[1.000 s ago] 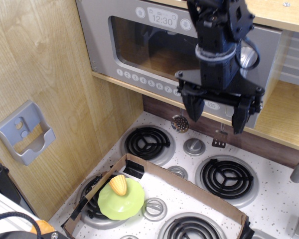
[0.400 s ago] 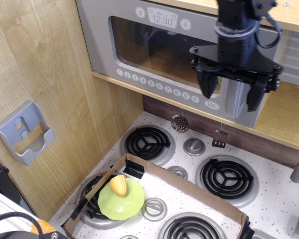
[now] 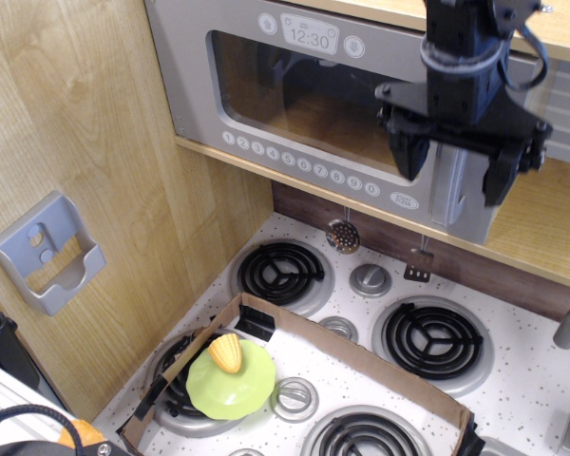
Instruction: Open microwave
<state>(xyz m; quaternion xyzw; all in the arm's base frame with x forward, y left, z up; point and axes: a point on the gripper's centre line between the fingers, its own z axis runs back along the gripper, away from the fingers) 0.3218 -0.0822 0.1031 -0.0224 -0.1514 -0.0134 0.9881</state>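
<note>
tool (image 3: 453,175) released, two fingers spread, straddling the vertical handle (image 3: 449,188) at the right end of the microwave (image 3: 294,95). One finger sits left of the handle over the window glass, the other right of it. Can't tell whether either finger touches the handle yet. Door looks shut or barely cracked; can't tell which.

Risks:
- If the tool clenches too shallow, fingertips only pinch the handle's front face and slip off on the pull. Handle is smooth plastic.
- Pull straight out instead of along the door's arc, and the grip will likely twist off or load the hinge, presumably on the far left side.
- Left finger is close to the window; closing off-centre could press on the glass and push the door in.
- Toy unit is light, so a stuck latch could drag the whole microwave off its shelf (image 3: 266,166).

Around:
- Right of the tool, an open wooden cubby, nothing blocking.
- Below the tool, a hanging strainer (image 3: 342,234) and small spatula (image 3: 418,268) on the back wall; clear of the door swing, I think.
- Further below on the tabletop (image 3: 532,385), burners, a cardboard frame (image 3: 356,347), a green plate (image 3: 231,380) with toy corn (image 3: 226,352). All well apart.
- Far lower left, grey wall holder (image 3: 47,252), irrelevant.
</note>
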